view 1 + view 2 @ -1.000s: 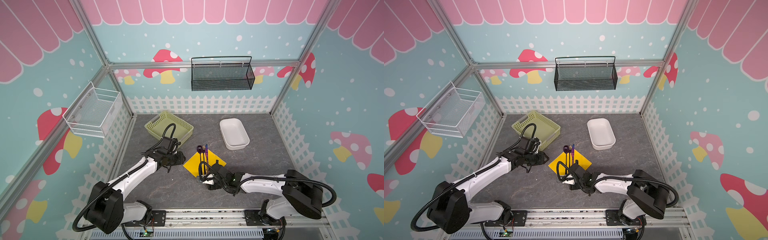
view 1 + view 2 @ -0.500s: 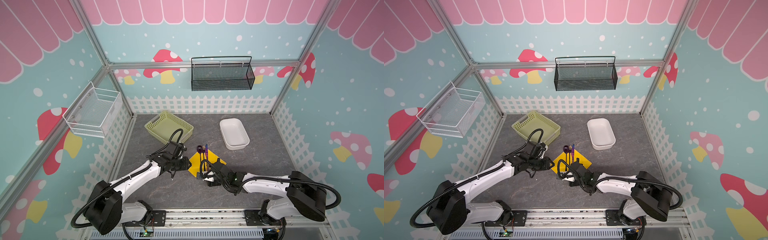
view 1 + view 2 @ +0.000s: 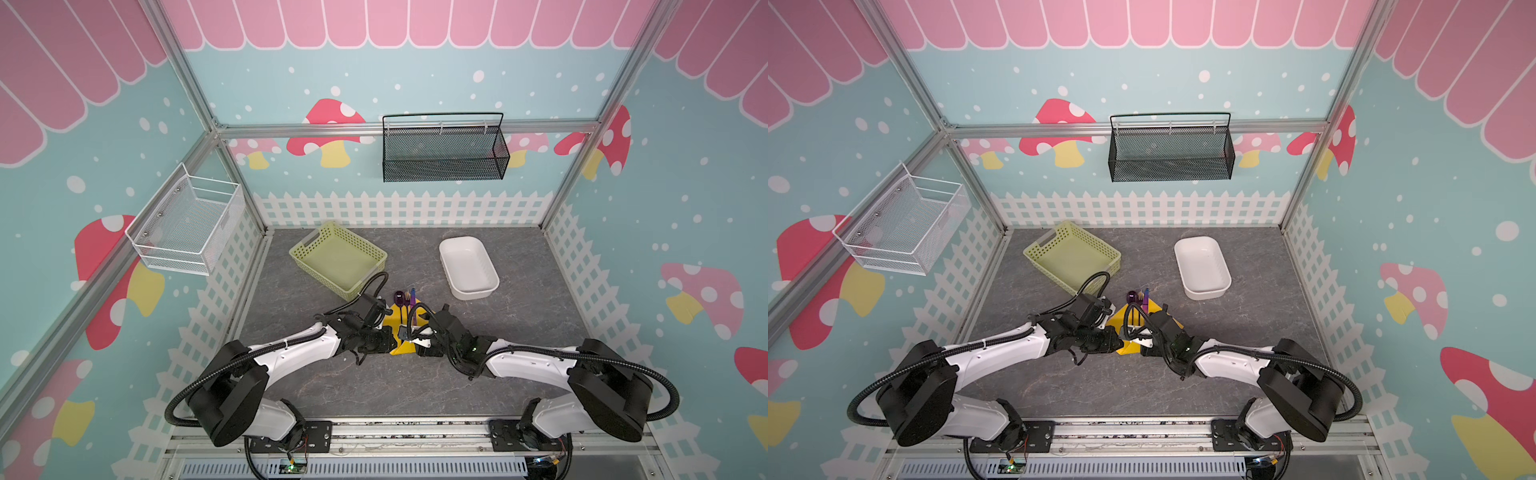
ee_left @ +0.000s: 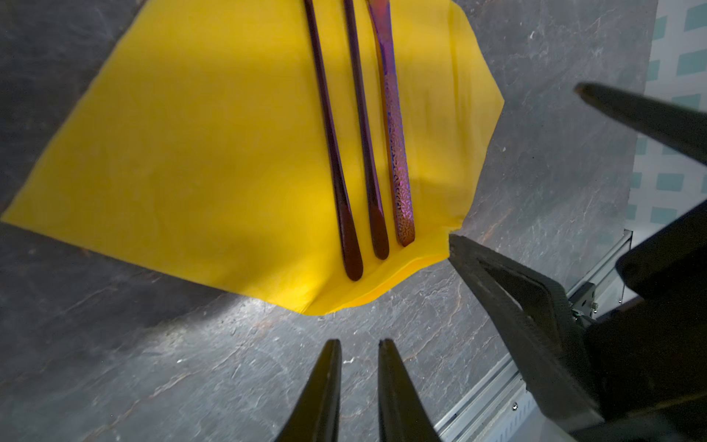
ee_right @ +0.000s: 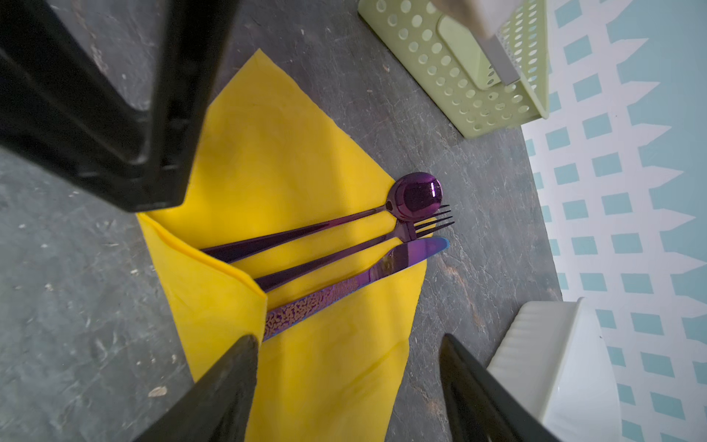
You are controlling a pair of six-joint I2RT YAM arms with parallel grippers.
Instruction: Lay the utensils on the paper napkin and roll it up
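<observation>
1. The paper napkin (image 4: 191, 153) lies near the middle of the table (image 4: 153, 363), a little toward the front edge. It sits as a diamond, with one corner pointing at that edge.
2. The utensils rest on it side by side, handles apart but the spoon's bowl overlapping the fork's head: spoon (image 5: 405, 199), fork (image 5: 405, 230), knife (image 5: 355, 285). Their heads point to the back edge and reach past the napkin's rim. Their handles end just short of the front corner.
3. That front corner is turned up into a small flap, which hides the handle ends in the right wrist view.
4. The right end effector (image 5: 346, 338) stands wide and holds nothing. One finger (image 4: 509, 306) is at the flap; whether it touches the paper I cannot tell.
5. The left end effector (image 4: 359, 342) is narrow, with only a slit between its tips, and empty. It sits low over bare table just short of the napkin's front-left side.
6. Judged by look, the napkin is thin, light and limp. It will likely crease or tear under a hard pinch and slide on the smooth table.
7. The cutlery looks stiff, light and slick, so the pieces may skate apart as the paper wraps.
8. The raised flap seems the best hold: pinch all its layers, fold them over the handles, and keep the bundle pressed while rolling.
9. The green basket (image 5: 459, 95) and white dish (image 3: 478, 291) stand nearer the back edge.
</observation>
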